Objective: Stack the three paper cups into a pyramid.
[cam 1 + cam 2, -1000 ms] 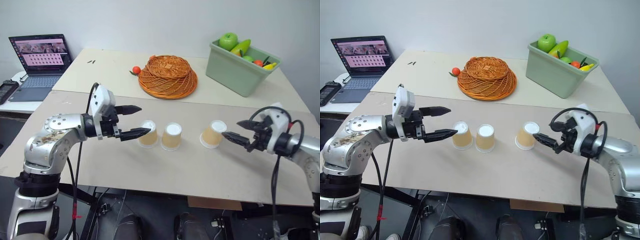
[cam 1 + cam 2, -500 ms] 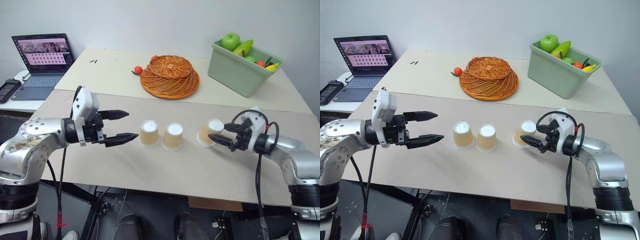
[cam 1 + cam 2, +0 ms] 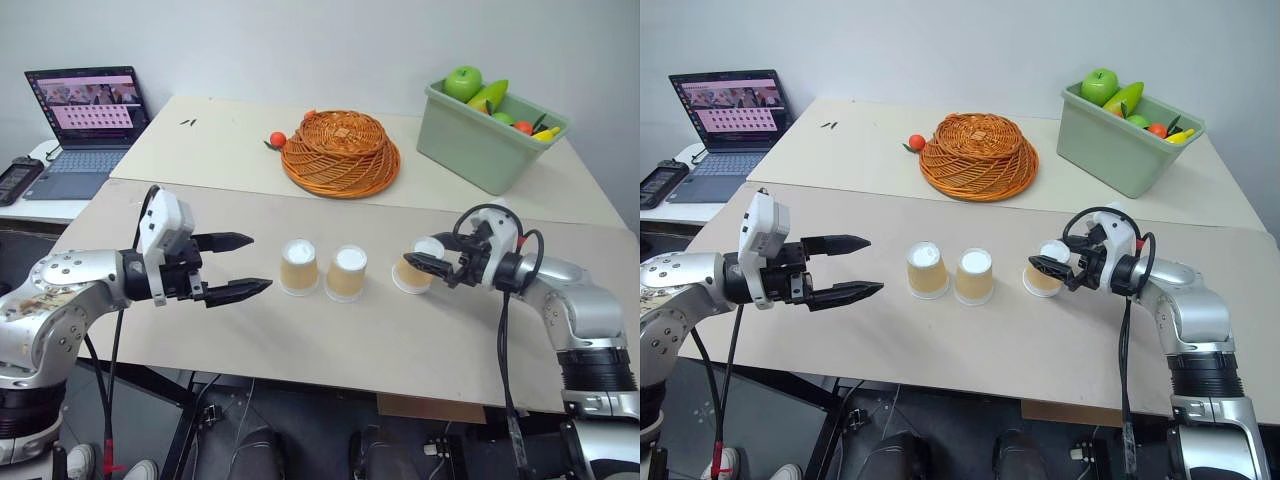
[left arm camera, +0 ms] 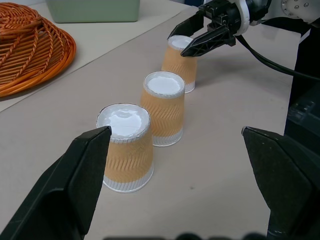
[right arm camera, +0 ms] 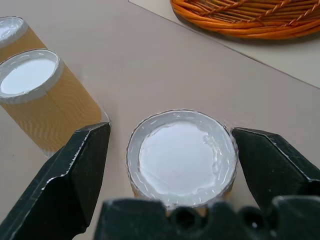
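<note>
Right gripper (image 5: 182, 150) jaws spread wide, straddling the lone inverted cup (image 5: 182, 157), upright on the counter (image 3: 330, 340). Left gripper (image 3: 240, 268) jaws apart, short of the touching cup pair (image 3: 322, 270). Right arm nearer.

Three paper cups stand upside down in a row at the centre of the frame: the left cup (image 3: 926, 270) and the middle cup (image 3: 973, 276) are just beside each other, and the right cup (image 3: 1044, 276) is apart from them. The right gripper (image 3: 1047, 269) has its fingers spread around the right cup. The left gripper (image 3: 860, 267), with fingers spread, is at centre left, apart from the cups.
</note>
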Available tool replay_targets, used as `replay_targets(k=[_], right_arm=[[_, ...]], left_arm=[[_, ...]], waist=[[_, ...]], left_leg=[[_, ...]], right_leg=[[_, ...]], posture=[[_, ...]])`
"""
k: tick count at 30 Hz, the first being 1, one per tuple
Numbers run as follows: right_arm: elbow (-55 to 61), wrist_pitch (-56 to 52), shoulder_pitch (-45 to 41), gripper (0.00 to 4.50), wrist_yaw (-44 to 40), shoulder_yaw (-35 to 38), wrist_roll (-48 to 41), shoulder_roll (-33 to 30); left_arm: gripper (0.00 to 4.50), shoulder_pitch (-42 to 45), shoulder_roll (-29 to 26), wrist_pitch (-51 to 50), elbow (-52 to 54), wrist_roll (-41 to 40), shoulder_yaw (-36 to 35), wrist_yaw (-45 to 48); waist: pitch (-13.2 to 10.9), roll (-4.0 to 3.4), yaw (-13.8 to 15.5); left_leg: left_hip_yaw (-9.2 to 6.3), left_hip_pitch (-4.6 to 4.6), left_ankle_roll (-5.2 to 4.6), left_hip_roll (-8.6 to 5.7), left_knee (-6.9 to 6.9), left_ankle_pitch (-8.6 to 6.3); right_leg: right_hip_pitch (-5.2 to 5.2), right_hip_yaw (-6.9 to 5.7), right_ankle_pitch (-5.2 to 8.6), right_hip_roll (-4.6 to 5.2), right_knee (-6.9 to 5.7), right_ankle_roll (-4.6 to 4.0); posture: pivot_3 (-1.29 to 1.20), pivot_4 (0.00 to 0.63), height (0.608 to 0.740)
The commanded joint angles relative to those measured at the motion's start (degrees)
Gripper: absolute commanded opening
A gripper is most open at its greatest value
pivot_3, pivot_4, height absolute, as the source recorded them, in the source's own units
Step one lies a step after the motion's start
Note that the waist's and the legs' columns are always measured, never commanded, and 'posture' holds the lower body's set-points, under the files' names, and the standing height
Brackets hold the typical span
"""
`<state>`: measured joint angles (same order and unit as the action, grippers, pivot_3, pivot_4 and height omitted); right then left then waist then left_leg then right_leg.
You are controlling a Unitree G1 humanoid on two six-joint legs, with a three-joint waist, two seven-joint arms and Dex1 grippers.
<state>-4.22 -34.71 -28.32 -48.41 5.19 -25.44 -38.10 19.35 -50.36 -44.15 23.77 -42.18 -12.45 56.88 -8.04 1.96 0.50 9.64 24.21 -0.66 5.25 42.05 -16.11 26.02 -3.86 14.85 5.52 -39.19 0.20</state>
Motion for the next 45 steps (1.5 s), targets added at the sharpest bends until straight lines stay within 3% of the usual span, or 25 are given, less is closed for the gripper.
replay_targets(k=[1, 6, 7, 14, 21, 26, 32, 45], right_arm=[[0.7, 1.7, -1.1, 3.96, -0.4, 0.8, 0.0, 0.2], [0.2, 1.9, -1.4, 2.51, -0.1, 0.8, 0.6, 0.1], [0.0, 1.9, -1.5, 2.46, 0.0, 0.9, 0.7, 0.1], [-0.2, 2.0, -4.6, 2.46, 0.1, 1.1, 1.3, -0.2], [0.2, -7.6, -29.0, 2.46, -5.1, -2.0, -1.9, -2.2], [0.2, -15.1, -39.4, 2.46, -10.3, -5.9, -5.9, 0.5], [3.3, -19.8, -42.4, 2.46, -14.8, -11.8, -9.0, 5.2], [-3.7, -12.1, -40.7, 2.46, -18.5, -17.6, -2.5, 7.8]], left_arm=[[4.5, -0.2, -1.1, 0.6, 1.7, -0.8, -1.6, -0.2], [4.5, 0.0, -1.1, 0.8, 1.6, -0.7, -1.5, -0.4], [4.5, 0.1, -1.0, 0.8, 1.6, -0.7, -1.5, -0.4], [4.5, 0.6, -0.7, 1.1, 1.3, -0.4, -0.9, -0.8], [4.5, 1.9, 0.6, 2.0, 0.2, 0.4, 1.3, -1.0], [4.5, 2.5, 1.0, 2.7, -0.4, 0.9, 2.4, -0.8], [4.5, 2.1, 1.7, 2.7, 0.3, 0.5, 2.8, -1.7], [4.5, 0.3, 1.8, 1.8, 2.9, -1.1, 1.7, -4.0]], waist=[[0.0, 0.0, 0.0], [0.0, 0.0, 0.0], [0.0, 0.0, 0.0], [0.0, -0.01, 0.0], [-0.2, -0.39, -1.1], [-0.2, -0.37, -1.2], [-0.2, -0.37, -1.2], [-0.2, -0.35, -1.2]], left_leg=[[0.01, 0.0, 0.0, 0.0, 0.0, 0.0], [0.02, 0.0, 0.0, 0.0, 0.01, 0.0], [0.02, 0.0, 0.0, 0.0, 0.01, 0.0], [0.02, 0.0, 0.0, 0.0, 0.01, 0.0], [0.0, -0.01, 0.08, 0.03, -0.12, 0.04], [0.1, 0.08, 0.06, 0.03, -0.21, 0.03], [0.1, 0.11, 0.05, 0.02, -0.2, 0.03], [0.12, 0.15, 0.05, -0.04, -0.17, 0.03]], right_leg=[[0.0, 0.0, 0.0, 0.0, 0.0, 0.0], [0.0, 0.0, 0.0, 0.0, -0.01, 0.0], [0.0, 0.0, 0.0, 0.0, -0.01, 0.0], [0.0, 0.0, 0.0, 0.0, -0.01, 0.0], [0.15, 0.08, 0.02, -0.06, -0.11, -0.04], [0.16, 0.01, 0.04, -0.08, 0.02, -0.08], [0.19, -0.01, 0.04, -0.05, -0.01, -0.08], [0.18, -0.07, 0.04, 0.02, -0.02, -0.08]], posture=[[0.0, 0.15, 0.693], [0.0, 0.15, 0.693], [0.0, 0.15, 0.693], [0.0, 0.15, 0.693], [0.0, 0.15, 0.693], [0.0, 0.15, 0.693], [0.0, 0.15, 0.693], [0.0, 0.15, 0.693]])
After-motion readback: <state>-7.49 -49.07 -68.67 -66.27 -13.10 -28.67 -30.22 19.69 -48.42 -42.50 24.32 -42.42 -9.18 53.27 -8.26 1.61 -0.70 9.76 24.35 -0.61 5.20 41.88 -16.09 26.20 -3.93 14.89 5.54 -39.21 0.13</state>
